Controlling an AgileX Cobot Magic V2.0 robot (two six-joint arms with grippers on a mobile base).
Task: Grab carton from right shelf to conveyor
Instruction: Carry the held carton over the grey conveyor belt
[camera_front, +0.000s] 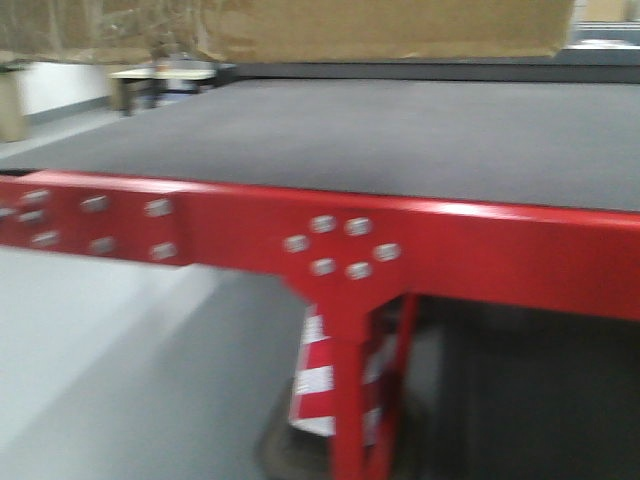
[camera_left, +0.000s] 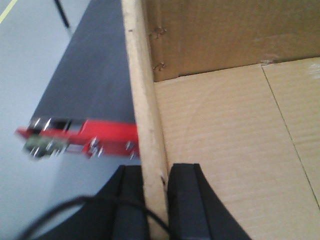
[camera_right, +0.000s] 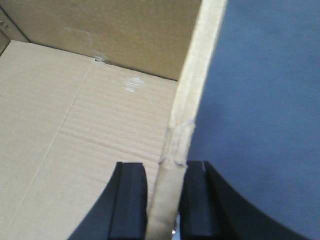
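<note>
The brown carton (camera_front: 400, 30) fills the top of the front view, hanging over the far part of the dark grey conveyor (camera_front: 350, 140). My left gripper (camera_left: 157, 175) is shut on the carton's left wall (camera_left: 145, 100), one finger outside and one inside. The belt (camera_left: 95, 75) lies below it. My right gripper (camera_right: 165, 175) is shut on the carton's right wall (camera_right: 192, 100), with the belt (camera_right: 265, 100) beneath. The carton's inside floor (camera_right: 75, 125) is bare cardboard. The right shelf is out of view.
The conveyor's red bolted frame (camera_front: 450, 240) runs across the front, with a red leg (camera_front: 350, 400) below it. A red-and-white striped object (camera_front: 315, 385) stands behind the leg. Smooth grey floor (camera_front: 100, 350) lies to the left.
</note>
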